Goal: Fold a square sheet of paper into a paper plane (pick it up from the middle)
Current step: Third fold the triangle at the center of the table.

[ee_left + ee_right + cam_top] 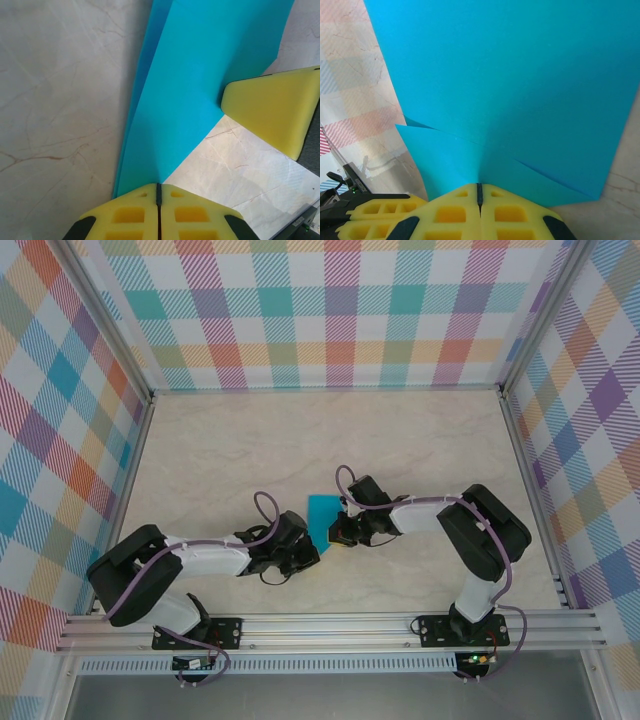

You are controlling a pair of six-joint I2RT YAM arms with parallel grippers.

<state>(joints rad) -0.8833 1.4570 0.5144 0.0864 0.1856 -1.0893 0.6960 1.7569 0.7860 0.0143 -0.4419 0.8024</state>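
Both arms are on it! The teal sheet of paper lies on the marbled worktop. The left end effector is pinched shut on its edge at seven o'clock, and the right end effector is clamped on it at four o'clock. To my eye this is a fold in the making. It calls for even tension, matched edges and a slow lay-down before any crease is pressed, because thin paper like this will buckle or slip if either side tugs. The sheet is smooth and matte, already bent along soft diagonal lines. The yellow foam pads look blocky, soft and grippy.
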